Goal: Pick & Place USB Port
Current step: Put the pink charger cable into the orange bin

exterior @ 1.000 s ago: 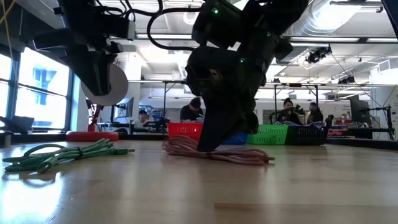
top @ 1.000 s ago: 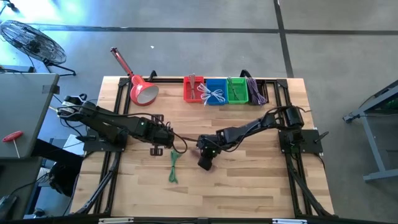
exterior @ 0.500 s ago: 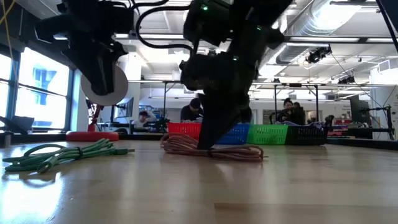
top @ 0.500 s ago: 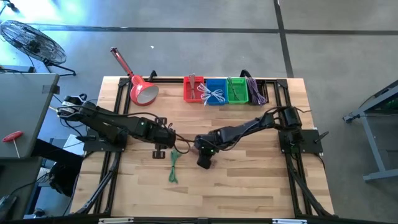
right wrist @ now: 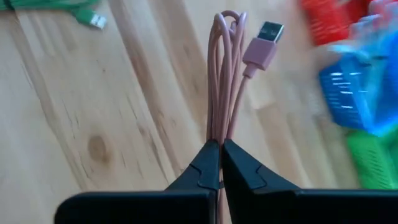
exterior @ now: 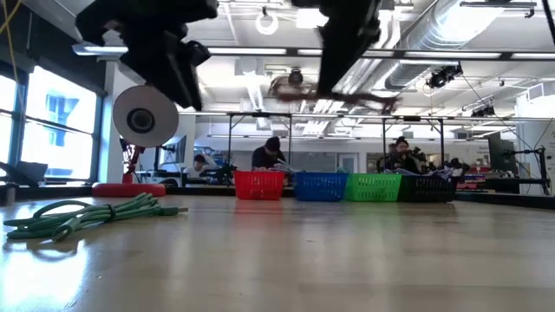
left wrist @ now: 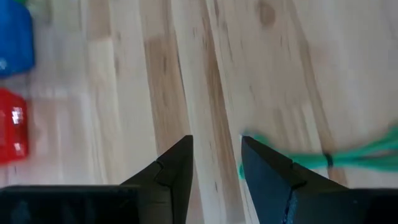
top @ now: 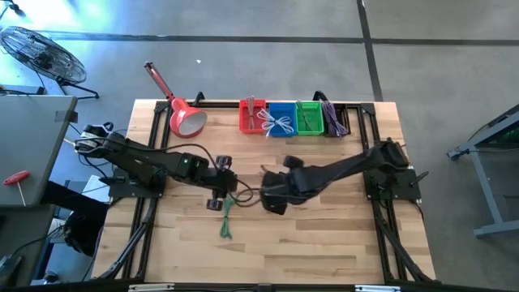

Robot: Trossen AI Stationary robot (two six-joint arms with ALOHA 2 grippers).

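A pink USB cable [right wrist: 224, 74], bundled in long loops with a flat plug [right wrist: 264, 40], is in my right gripper [right wrist: 220, 144], which is shut on it above the table's middle [top: 272, 199]. In the low view the pink cable [exterior: 295, 87] hangs high over the table. A green coiled cable [top: 225, 219] lies flat on the wood; its end [left wrist: 244, 138] shows just past my left gripper [left wrist: 216, 146]. That gripper is open, hovers over the table [top: 217, 193] and touches nothing. My right gripper pinches the pink cable's bundled strands [right wrist: 219, 127] between its two fingers, several strands together, around the middle of the bundle. The loops and the plug reach out past the fingertips, along the fingers. The whole cable is lifted clear of the table.
Along the far edge stand a red bin [top: 252, 116], a blue bin [top: 280, 120] with a white cable, a green bin [top: 309, 118] and a dark one with purple cable [top: 334, 120]. A red lamp [top: 182, 113] lies at the far left. Bare wood lies toward the near edge.
My right gripper has risen from the table, carrying the pink cable from lying on the wood to hanging clear high above it, and shifted slightly right. My left gripper has moved right and a little nearer, toward the green cable.
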